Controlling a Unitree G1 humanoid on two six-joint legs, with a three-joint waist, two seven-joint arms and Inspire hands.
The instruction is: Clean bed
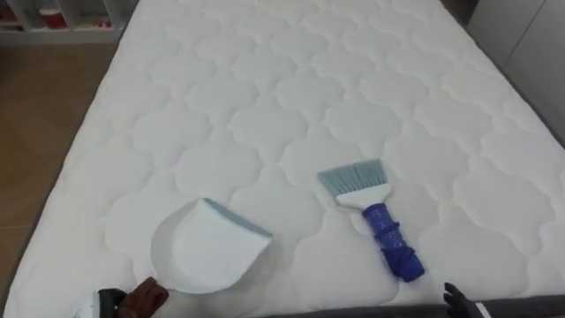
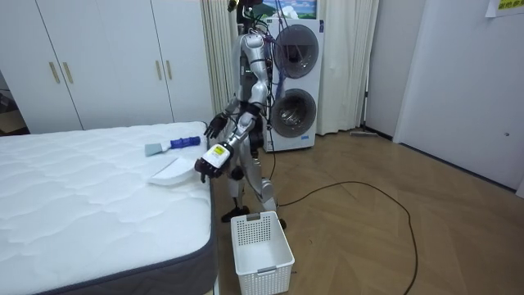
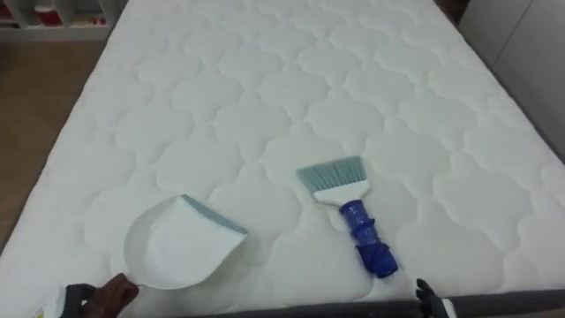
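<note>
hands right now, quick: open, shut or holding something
left hand: at the rear edge of the dustpan, grip cannot be told
right hand: open, holding nothing

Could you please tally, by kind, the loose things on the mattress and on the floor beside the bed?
Dustpan: 1
Brush: 1
Basket: 1
Total: 3
</note>
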